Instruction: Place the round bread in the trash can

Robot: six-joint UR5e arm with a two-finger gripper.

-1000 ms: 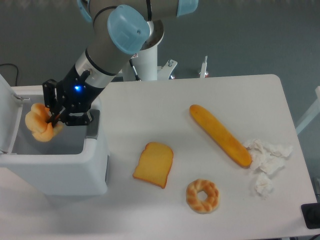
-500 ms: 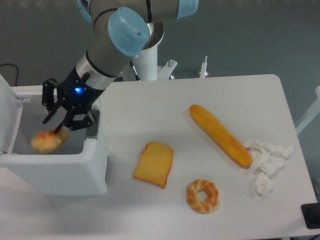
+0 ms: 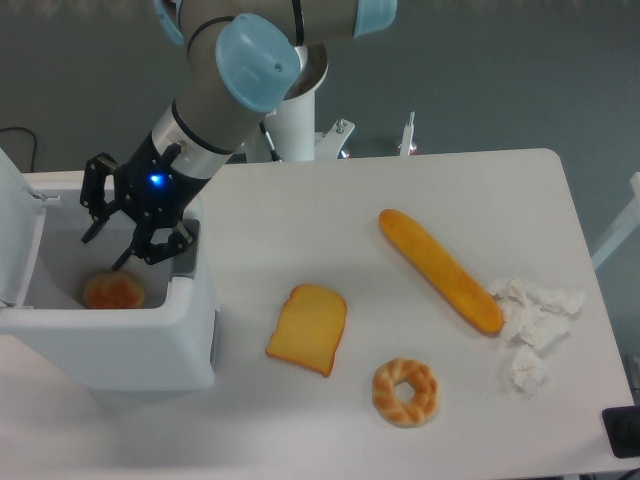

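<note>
Smooth white plastic trash can (slightly glossy).

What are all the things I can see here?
round bread: one, golden with orange top, inside the trash can
trash can: one, white with grey panel, lid open, left side of the table
toast slice: one, yellow-orange, middle of the table
long bread stick: one, orange-yellow, right of middle
ring-shaped bread: one, pale golden, front of the table
crumpled paper: a few white pieces, right edge
table: one, white
gripper: one, black, jaws open above the trash can
</note>
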